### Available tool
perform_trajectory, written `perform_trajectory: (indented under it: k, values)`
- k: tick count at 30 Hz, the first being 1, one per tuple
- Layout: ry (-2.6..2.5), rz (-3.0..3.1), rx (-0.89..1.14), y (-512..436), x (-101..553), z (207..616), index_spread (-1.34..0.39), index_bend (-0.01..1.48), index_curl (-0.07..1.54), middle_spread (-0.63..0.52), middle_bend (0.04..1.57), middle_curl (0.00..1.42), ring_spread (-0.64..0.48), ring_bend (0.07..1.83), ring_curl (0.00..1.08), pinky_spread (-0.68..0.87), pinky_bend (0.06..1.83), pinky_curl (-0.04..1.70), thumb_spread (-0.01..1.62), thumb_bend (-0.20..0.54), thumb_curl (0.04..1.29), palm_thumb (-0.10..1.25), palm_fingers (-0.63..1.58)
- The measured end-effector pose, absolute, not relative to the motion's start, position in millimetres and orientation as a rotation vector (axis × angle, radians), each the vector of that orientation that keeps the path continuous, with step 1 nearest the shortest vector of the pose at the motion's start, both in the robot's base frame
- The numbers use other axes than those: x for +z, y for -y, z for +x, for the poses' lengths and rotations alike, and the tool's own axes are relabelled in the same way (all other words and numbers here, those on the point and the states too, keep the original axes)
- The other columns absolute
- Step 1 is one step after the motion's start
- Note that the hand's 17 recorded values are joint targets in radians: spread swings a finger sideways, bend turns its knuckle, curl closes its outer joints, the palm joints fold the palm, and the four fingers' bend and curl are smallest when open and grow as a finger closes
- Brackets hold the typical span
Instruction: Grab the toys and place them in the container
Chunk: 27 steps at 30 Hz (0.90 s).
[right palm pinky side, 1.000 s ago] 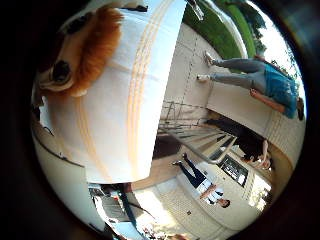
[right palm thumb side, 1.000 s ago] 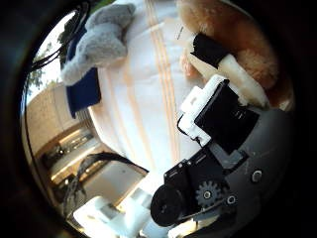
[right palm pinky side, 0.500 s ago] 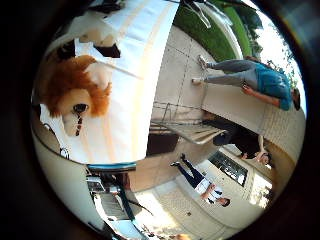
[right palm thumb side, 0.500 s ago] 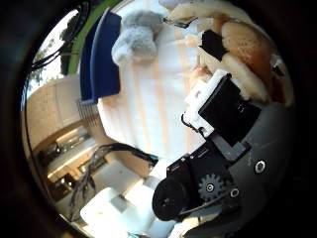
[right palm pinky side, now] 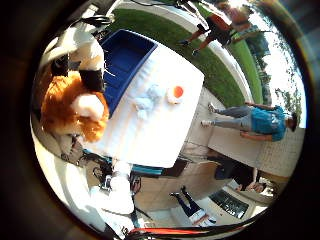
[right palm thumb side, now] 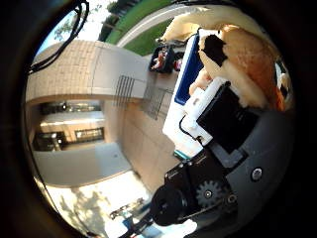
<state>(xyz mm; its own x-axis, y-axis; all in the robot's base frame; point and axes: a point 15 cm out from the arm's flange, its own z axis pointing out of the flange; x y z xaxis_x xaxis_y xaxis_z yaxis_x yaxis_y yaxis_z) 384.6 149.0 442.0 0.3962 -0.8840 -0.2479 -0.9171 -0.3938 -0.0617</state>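
Note:
My right hand [right palm thumb side: 225, 144] is shut on an orange-maned lion plush [right palm pinky side: 75, 107], whose pale and tan body also bulges past the fingers [right palm thumb side: 218, 111] in the thumb side view. The lion hangs well above the table's white cloth [right palm pinky side: 150, 142]. A blue container [right palm pinky side: 122, 60] stands on the cloth along one edge, open and with nothing showing in it. Beside it on the cloth lie a grey-blue soft toy [right palm pinky side: 146, 102] and a small orange and white toy [right palm pinky side: 176, 93].
The table stands outdoors on pale paving [right palm pinky side: 220, 145], with a strip of grass [right palm pinky side: 200, 55] beyond. A white piece of equipment [right palm pinky side: 119, 192] stands by the table's near edge. Metal railings [right palm thumb side: 141, 96] and a brick wall [right palm thumb side: 84, 69] lie off to one side.
The views have pulled far back from the cloth, so the hand has risen with the lion still held. The whole table, the blue container and the two other toys now show.

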Motion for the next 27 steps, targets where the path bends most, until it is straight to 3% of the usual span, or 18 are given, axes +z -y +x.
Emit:
perform_trajectory:
  k: [4, 8, 12, 13, 14, 15, 16, 18, 22, 27]
  values:
    - [-1.651, -2.491, 0.359, -174, 387, 415, -0.91, 0.73, 0.54, -0.24, 1.22, 1.02, -0.13, 1.41, 0.87, 0.14, 1.58, 0.69, 1.17, -0.014, 0.63, 0.98, 0.81]
    - [-1.676, -2.483, 0.372, -183, 356, 436, -0.92, 0.74, 0.59, -0.24, 1.24, 1.03, -0.13, 1.44, 0.88, 0.13, 1.57, 0.71, 1.18, -0.05, 0.62, 0.9, 0.74]
    - [-1.703, -2.477, 0.386, -188, 325, 455, -0.85, 0.73, 0.65, -0.19, 1.15, 0.97, -0.07, 1.38, 0.82, 0.17, 1.52, 0.71, 1.21, -0.03, 0.6, 0.87, 0.72]
    - [-1.711, -2.484, 0.405, -187, 316, 456, -0.79, 0.71, 0.66, -0.17, 1.08, 0.93, -0.05, 1.33, 0.79, 0.19, 1.5, 0.7, 1.21, -0.031, 0.59, 0.85, 0.68]
    - [-1.716, -2.493, 0.423, -187, 309, 456, -0.72, 0.67, 0.67, -0.16, 0.96, 0.89, -0.03, 1.31, 0.77, 0.21, 1.48, 0.7, 1.22, -0.033, 0.58, 0.84, 0.51]
    - [-1.72, -2.503, 0.443, -187, 302, 455, -0.62, 0.61, 0.67, -0.13, 0.78, 0.83, 0.01, 1.27, 0.77, 0.24, 1.48, 0.71, 1.22, -0.031, 0.57, 0.83, 0.2]
    - [-1.722, -2.52, 0.47, -186, 295, 453, -0.58, 0.6, 0.68, -0.12, 0.73, 0.81, 0.04, 1.24, 0.76, 0.25, 1.45, 0.72, 1.22, -0.03, 0.57, 0.83, 0.08]
    - [-1.715, -2.561, 0.533, -183, 284, 444, -0.51, 0.53, 0.61, -0.05, 0.5, 0.67, 0.13, 0.94, 0.63, 0.32, 1.31, 0.64, 1.21, -0.032, 0.55, 0.81, -0.28]
    - [-1.573, -2.662, 0.623, -177, 274, 433, -0.49, 0.34, 0.48, 0.02, 0.24, 0.51, 0.24, 0.6, 0.44, 0.39, 1.09, 0.5, 1.19, -0.018, 0.53, 0.82, -0.25]
    - [-1.583, -2.609, 0.588, -136, 291, 444, -0.48, 0.2, 0.41, 0.04, 0.13, 0.42, 0.28, 0.48, 0.36, 0.43, 0.96, 0.42, 1.16, -0.02, 0.53, 0.85, -0.15]
